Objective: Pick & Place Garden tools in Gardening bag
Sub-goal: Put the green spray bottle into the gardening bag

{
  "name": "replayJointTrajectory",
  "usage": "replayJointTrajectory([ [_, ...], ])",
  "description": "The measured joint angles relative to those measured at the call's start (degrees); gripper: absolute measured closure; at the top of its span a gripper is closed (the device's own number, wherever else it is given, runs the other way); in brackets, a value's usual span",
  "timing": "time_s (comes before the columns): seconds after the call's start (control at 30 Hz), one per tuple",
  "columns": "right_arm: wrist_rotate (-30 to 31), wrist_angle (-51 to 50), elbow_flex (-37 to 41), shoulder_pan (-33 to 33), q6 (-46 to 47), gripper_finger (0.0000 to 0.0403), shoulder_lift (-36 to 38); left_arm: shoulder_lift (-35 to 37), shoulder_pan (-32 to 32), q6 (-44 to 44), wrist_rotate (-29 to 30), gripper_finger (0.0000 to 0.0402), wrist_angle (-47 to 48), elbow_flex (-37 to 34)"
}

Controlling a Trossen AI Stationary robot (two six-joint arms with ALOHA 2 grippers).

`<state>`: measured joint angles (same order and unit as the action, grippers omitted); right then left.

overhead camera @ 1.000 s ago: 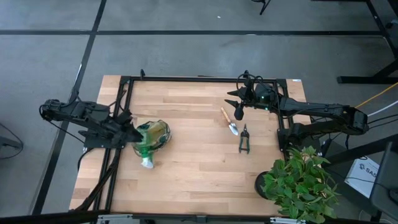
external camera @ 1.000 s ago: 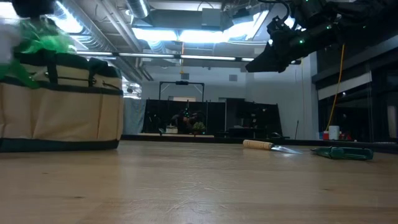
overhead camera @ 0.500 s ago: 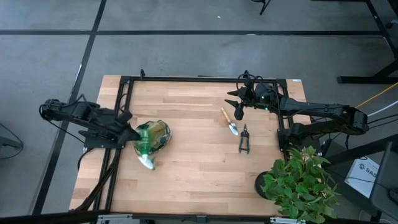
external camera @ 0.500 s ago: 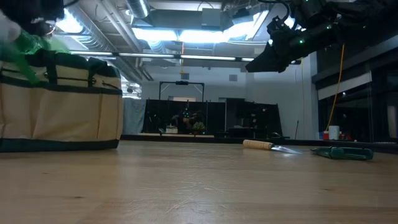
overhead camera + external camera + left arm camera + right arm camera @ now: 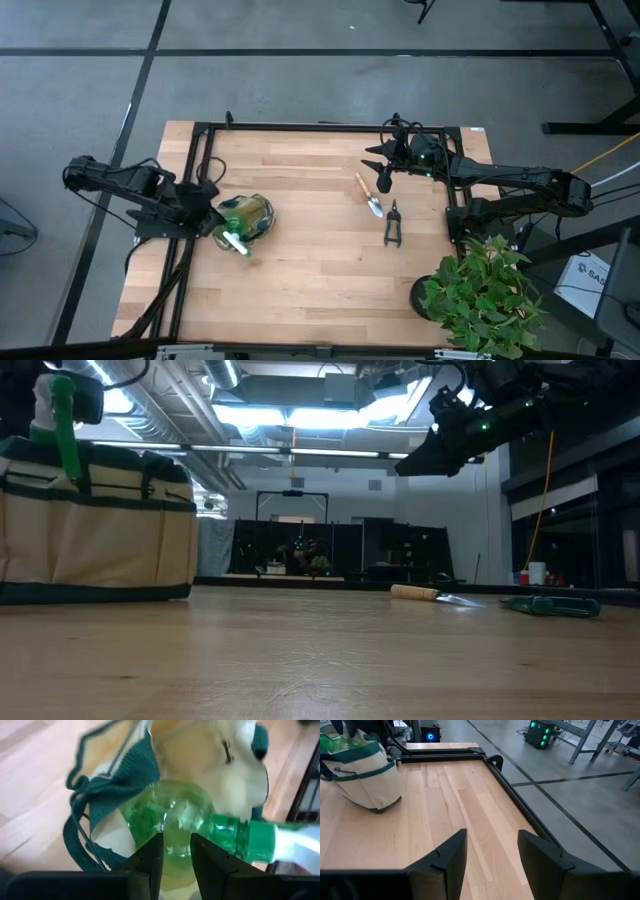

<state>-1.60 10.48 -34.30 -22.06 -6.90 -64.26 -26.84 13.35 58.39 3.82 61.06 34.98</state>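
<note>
The cream gardening bag (image 5: 252, 212) with green trim stands at the table's left; it also shows in the low view (image 5: 100, 520). My left gripper (image 5: 212, 220) is closing, empty, over the translucent green spray bottle (image 5: 172, 827) at the bag's mouth. The bottle's white head (image 5: 235, 244) sticks out over the near rim and rises above the bag in the low view (image 5: 55, 405). My right gripper (image 5: 384, 178) hangs open and empty above the table's far right. The wooden-handled trowel (image 5: 369, 195) and black shears (image 5: 392, 223) lie flat on the table. The rake is out of view. My left gripper has its two fingers over the bottle's rounded body (image 5: 172, 842), below the neck (image 5: 235, 837). The fingers come from the table's left, slanting down, and lie across the bottle. The bottle is tilted, its body in the bag's open mouth (image 5: 125, 785), its head outside.
A leafy potted plant (image 5: 485, 295) stands at the near right corner. A black frame (image 5: 200, 150) runs along the table's left and far edges. Bare wood lies between the bag and the tools (image 5: 310, 230).
My left gripper has turned and tipped the spray bottle up. The bottle's head, which pointed toward the near edge, has swung up and in toward the bag, and now stands above the bag's rim. The bag and my right gripper have kept still.
</note>
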Motion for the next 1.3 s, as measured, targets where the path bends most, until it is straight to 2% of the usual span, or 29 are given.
replayJointTrajectory([
  [0.1,0.0,0.0,0.0,0.0,0.0,0.0224,0.0,-0.5,0.0,-1.6,-4.2,0.0309,0.1,0.5],
  [0.17,0.0,0.0,0.0,0.0,0.0,0.0224,0.0,-0.4,0.0,-1.6,-4.5,0.031,0.0,1.6],
  [0.3,0.0,0.0,0.0,0.0,0.0,0.0224,0.0,-0.4,0.0,-4.4,-0.7,0.0315,0.0,5.0],
  [0.47,0.0,0.0,0.0,0.0,0.0,0.0224,0.0,-0.4,0.0,-7.6,8.8,0.0323,-2.5,8.8],
  [0.6,0.0,0.0,0.0,0.0,0.0,0.0224,0.0,-0.7,0.0,-12.3,9.6,0.0327,-11.2,9.0],
  [0.77,0.0,0.0,0.0,0.0,0.0,0.0224,0.0,-4.2,0.1,-17.8,7.4,0.0333,-21.8,9.0],
  [0.93,0.0,0.0,0.0,0.0,0.0,0.0224,0.0,-11.3,0.0,-23.6,0.4,0.0339,-28.8,9.0],
  [1.07,0.0,0.0,0.0,0.0,0.0,0.0224,0.0,-16.9,0.1,-27.1,-5.8,0.034,-33.2,9.0],
  [1.3,0.0,0.0,0.0,0.0,0.0,0.0224,0.0,-22.9,0.1,-29.6,-10.8,0.0341,-37.8,9.0],
])
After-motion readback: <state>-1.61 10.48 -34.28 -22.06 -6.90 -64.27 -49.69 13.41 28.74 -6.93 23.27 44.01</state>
